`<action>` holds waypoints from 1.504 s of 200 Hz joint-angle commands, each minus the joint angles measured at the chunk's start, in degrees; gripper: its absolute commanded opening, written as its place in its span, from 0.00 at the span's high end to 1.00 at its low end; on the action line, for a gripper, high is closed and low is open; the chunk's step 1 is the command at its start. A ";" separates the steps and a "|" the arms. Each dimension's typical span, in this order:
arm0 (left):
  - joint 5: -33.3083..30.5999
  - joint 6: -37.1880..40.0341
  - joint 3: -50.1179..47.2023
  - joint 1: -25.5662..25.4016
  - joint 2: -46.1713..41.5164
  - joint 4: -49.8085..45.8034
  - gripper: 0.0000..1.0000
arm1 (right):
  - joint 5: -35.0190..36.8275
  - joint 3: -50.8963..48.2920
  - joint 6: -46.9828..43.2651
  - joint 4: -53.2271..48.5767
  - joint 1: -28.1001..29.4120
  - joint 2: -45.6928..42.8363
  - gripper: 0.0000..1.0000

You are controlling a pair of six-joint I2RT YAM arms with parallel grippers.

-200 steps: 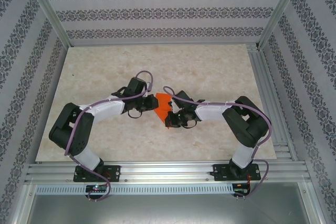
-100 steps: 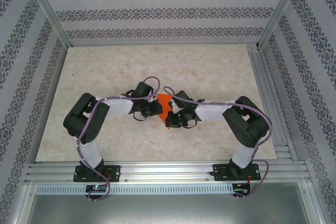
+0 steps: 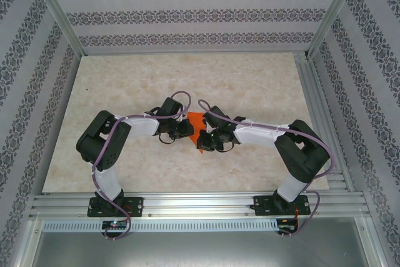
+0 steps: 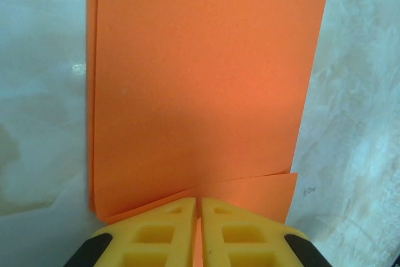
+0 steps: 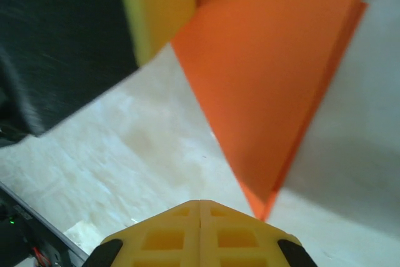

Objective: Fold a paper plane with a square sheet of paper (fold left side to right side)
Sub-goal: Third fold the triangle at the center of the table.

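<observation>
Starting at the near edge in the top view, the two arms stand on a metal rail (image 3: pixel 200 204) and bend inward until their wrists almost meet over the middle of the table (image 3: pixel 262 79). The left gripper (image 3: pixel 186 130) and the right gripper (image 3: pixel 206 142) sit close together there. The orange paper (image 3: pixel 198 122) lies between them, with a thin tip poking out toward the rail under the right wrist.

In the left wrist view, the left gripper (image 4: pixel 197 201) has its yellow fingers nearly closed, with only a hairline slit between them that shows orange. Its tips sit on the near edge of the orange paper (image 4: pixel 200 79). Whether they pinch the sheet or only rest on it cannot be told. Just beyond the tips a folded flap crosses the sheet at a slant. Past it the paper runs away flat, straight along its left edge and angled along its right, with pale table on both sides.

In the right wrist view, the right gripper (image 5: pixel 200 203) has its fingers closed against each other with nothing between them. The pointed end of the orange paper (image 5: pixel 275 79) lies just beside the tips, ahead and to the right. From there the wedge widens toward the far side, where the yellow finger and black body of the left gripper (image 5: pixel 159 4) meet its upper part.

Beyond the table stand walls (image 3: pixel 200 14) papered in patterned stripes.
</observation>
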 commanded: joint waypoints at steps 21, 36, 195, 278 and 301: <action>-2.46 -0.10 -1.20 -0.45 1.74 0.67 0.87 | 1.37 2.09 1.15 -1.59 0.69 4.24 0.95; -2.56 -0.21 -1.09 -0.47 1.89 0.58 0.87 | 1.36 1.45 1.14 -1.94 0.70 4.95 0.95; -4.37 0.40 0.20 -0.48 2.87 -1.64 0.89 | -0.93 -10.01 4.81 -1.88 -0.82 -7.64 0.94; -4.13 0.34 -0.15 -0.50 2.06 -1.72 0.89 | 2.59 4.12 2.58 -3.18 -0.26 1.99 0.93; -4.00 0.26 -0.06 -0.49 2.07 -1.75 0.89 | 3.43 5.93 1.62 -3.29 -0.55 6.01 0.93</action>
